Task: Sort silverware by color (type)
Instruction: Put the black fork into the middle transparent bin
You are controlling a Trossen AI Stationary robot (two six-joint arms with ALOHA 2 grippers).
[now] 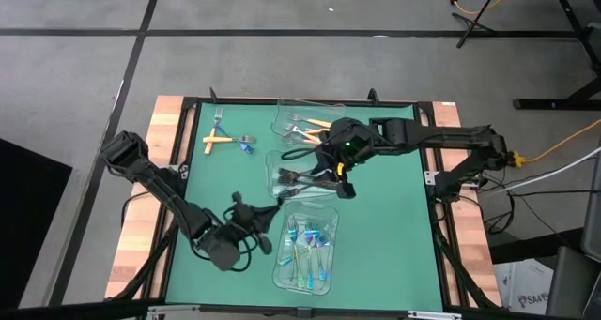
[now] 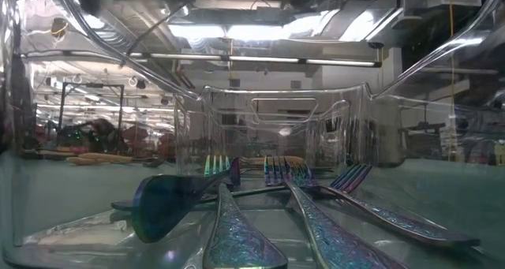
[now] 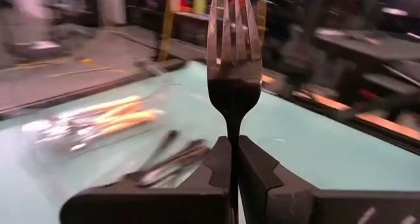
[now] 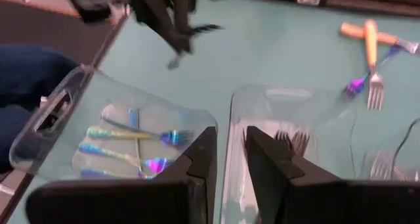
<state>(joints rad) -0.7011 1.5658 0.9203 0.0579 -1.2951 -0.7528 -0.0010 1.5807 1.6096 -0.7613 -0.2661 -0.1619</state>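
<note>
A: Forks everywhere! From up high, which step is this?

B: Carrying, I think. The left claw (image 1: 266, 214) is raised above the desk (image 1: 394, 254), next to the box of shiny blue forks (image 1: 308, 245). A thin dark thing sticks out of it toward the middle box (image 1: 302, 176), where the dark forks (image 1: 302, 178) lie. So that box is where it should end up.

A: And the right claw (image 1: 343, 184)?

B: It hangs over the edge of the middle box. Two orange forks (image 1: 220, 137) and a blue one still lie loose on the desk, so sorting is not done.

A: What about the low view?

B: Only blue forks (image 2: 316, 222) up close, inside their clear box. No claw shows there.

A: Left wrist view?

B: The left claw (image 3: 234, 159) is squeezed tight on the handle of a dark fork (image 3: 232, 73), prongs pointing up. It must be passed to the right claw, then let go.

A: Right wrist view?

B: The right claw (image 4: 228, 148) is partly open. It holds nothing that I can see.
</note>
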